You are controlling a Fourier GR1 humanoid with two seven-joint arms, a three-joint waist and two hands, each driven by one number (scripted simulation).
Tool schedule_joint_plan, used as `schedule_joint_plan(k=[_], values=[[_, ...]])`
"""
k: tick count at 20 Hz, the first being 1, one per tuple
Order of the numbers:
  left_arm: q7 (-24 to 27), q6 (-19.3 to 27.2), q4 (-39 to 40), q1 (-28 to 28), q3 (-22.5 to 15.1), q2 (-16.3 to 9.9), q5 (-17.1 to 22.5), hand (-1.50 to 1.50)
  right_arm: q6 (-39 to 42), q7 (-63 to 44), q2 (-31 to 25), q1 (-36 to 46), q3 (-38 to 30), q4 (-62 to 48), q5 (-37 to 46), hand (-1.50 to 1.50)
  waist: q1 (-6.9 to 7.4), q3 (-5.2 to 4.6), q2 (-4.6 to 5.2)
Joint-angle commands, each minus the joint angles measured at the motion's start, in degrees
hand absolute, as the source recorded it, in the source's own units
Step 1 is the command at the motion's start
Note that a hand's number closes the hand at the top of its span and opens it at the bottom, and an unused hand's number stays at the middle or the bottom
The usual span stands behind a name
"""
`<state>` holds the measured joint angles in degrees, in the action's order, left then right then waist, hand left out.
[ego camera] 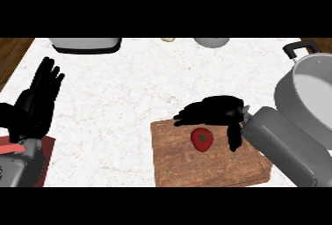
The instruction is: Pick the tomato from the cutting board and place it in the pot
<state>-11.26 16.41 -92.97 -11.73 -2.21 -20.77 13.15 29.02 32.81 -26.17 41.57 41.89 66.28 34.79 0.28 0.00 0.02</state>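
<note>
A red tomato [202,139] with a green stem lies on the wooden cutting board [188,169] at the lower middle. My right hand [217,110] hovers over the board's far edge, just above the tomato, with fingers spread to the left and the thumb hanging down beside the tomato's right side; nothing is held. The large grey pot [303,99] with a black handle stands at the right edge, beside my right forearm. At the left edge my left hand [37,103] rests open with its fingers pointing up.
A grey-and-black appliance [85,45] sits at the counter's far edge, with a small pale item [168,39] and a grey bowl [211,42] to its right. A red object [16,149] lies under my left forearm. Dark wood floor shows past the counter's left edge.
</note>
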Motion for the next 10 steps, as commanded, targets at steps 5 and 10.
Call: schedule_joint_plan(k=[5, 10], values=[[-3.11, -0.53, -2.11, -0.82, 1.15, 1.22, -2.73, 0.00, -0.41, 3.21, 3.52, -5.12, -1.92, -0.93, 7.29, -1.50, -0.14, 0.01, -0.04], [2.16, -4.62, 1.41, 1.63, 3.46, 2.66, -1.05, 0.00, -4.19, 3.46, 8.20, -5.43, -2.42, -6.70, 12.45, -1.50, 0.10, -0.01, 0.07]])
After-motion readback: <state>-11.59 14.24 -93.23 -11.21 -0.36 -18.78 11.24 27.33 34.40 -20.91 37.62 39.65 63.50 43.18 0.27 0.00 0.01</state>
